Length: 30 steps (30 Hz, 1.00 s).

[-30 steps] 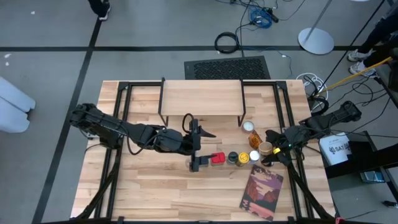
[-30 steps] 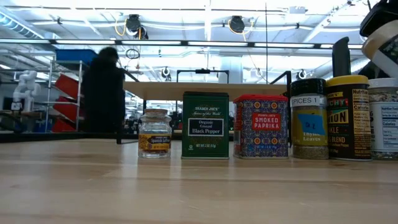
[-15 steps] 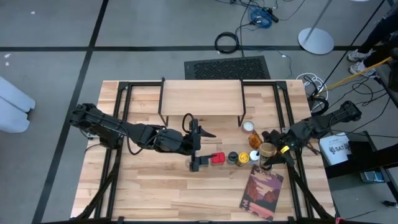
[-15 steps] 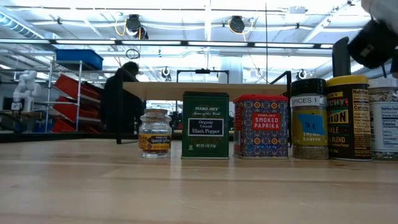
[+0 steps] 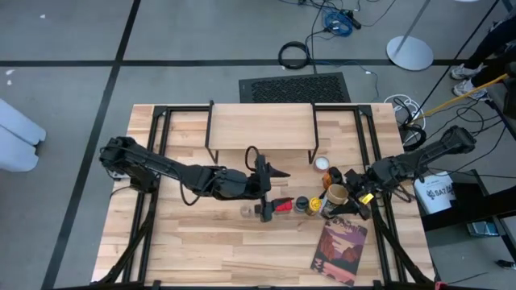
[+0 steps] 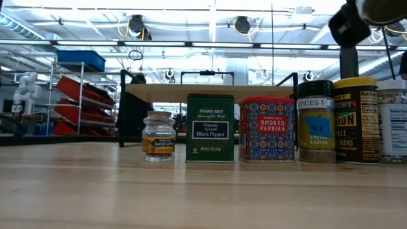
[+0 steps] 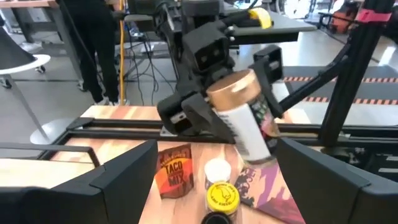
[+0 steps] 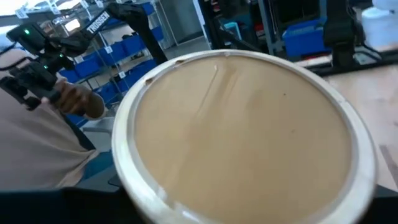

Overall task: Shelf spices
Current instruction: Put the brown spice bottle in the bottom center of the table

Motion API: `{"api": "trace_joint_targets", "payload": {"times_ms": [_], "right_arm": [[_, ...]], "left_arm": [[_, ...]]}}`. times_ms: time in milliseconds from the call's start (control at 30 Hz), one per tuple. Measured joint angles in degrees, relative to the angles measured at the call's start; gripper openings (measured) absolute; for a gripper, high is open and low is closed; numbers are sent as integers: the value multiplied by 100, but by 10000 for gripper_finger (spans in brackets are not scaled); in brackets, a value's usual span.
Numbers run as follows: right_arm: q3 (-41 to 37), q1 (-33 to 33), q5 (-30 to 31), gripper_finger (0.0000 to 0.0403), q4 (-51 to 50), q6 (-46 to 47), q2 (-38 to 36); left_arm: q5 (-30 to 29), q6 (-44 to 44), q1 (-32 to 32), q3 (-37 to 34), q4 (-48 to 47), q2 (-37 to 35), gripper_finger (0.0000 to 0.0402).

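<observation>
**Right gripper held a tan-capped jar above the spice row**

From above, a pale wooden shelf on thin black legs [image 5: 262, 127] stood at the far side of the wood-plank table [image 5: 185, 250]. The left gripper [image 5: 264, 190] reached toward the table's middle with its fingers spread and nothing between them, just beside a red-topped tin [image 5: 280, 205]. The right gripper [image 5: 348, 196] gripped a tall jar with a tan cap [image 5: 337, 196], tilted, near the right end of the spice row. A flat reddish-purple book [image 5: 339, 250] lay nearer the front edge.

At table height, a small glass jar with an orange label [image 6: 158, 136], a dark green tin of black pepper [image 6: 210, 127], a red patterned paprika tin [image 6: 266, 128], a black-capped jar [image 6: 316, 129] and a yellow-labelled jar [image 6: 356, 119] stood upright in a row, the shelf behind them.

The left wrist camera showed the right gripper clamped around the tan-capped jar, lifted clear of the table and leaning, beside an orange taco pouch [image 7: 174, 170].

The right wrist camera was filled by the jar's round tan cap.
</observation>
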Motion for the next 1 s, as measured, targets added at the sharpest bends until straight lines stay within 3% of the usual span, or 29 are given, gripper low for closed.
{"api": "trace_joint_targets", "payload": {"times_ms": [333,667,1000], "right_arm": [[74,284,-5,269,1750,-241,1875],[1157,794,376,268,1540,-705,3703],[1810,1050,754,268,1414,-753,5164]], "left_arm": [[-123,-7,-62,0,-664,-372,336],[-140,-572,-508,-4,-1682,-436,336],[-284,-901,-1185,-4,-2083,-441,336]]}}
